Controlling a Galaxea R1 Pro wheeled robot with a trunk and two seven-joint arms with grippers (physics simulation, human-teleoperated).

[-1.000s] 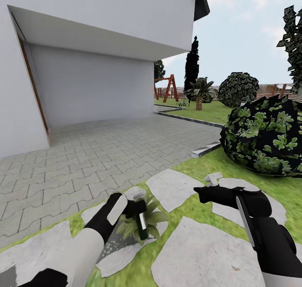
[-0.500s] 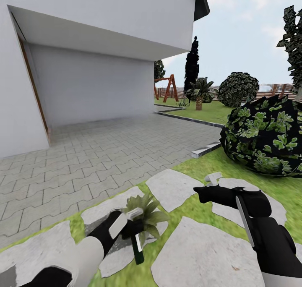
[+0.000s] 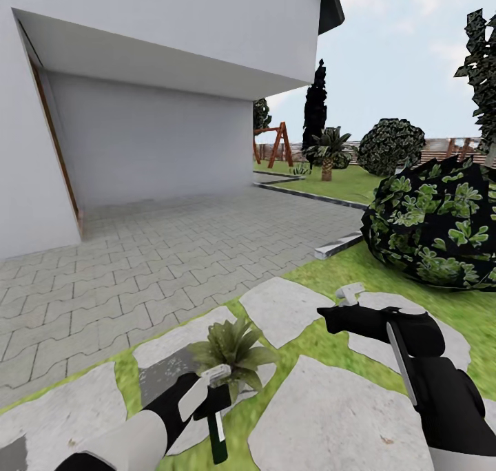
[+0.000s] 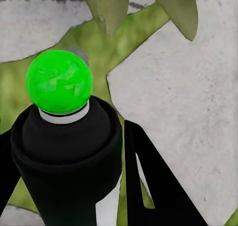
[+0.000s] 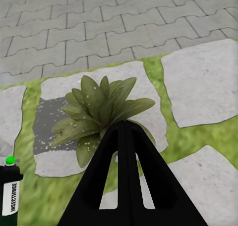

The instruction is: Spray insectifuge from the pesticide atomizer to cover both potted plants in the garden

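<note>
Ahead of me a white house wall (image 3: 158, 16) overhangs grey paving (image 3: 172, 250). Pale stepping stones (image 3: 282, 309) sit in lawn, a dark bush (image 3: 434, 223) right, a wooden swing frame (image 3: 275, 144) beyond.

Flat, even daylight is rendered throughout — a soft shade is cast under the house overhang (image 3: 172, 65), textures are smeared toward the head view's lower edge (notably the stepping stones (image 3: 344, 416)) — and no glare is seen.

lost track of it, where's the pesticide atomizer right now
In the head view the pesticide atomizer hangs low, left of centre, in the left hand, just on the near side of the potted plant among the stepping stones.
</note>
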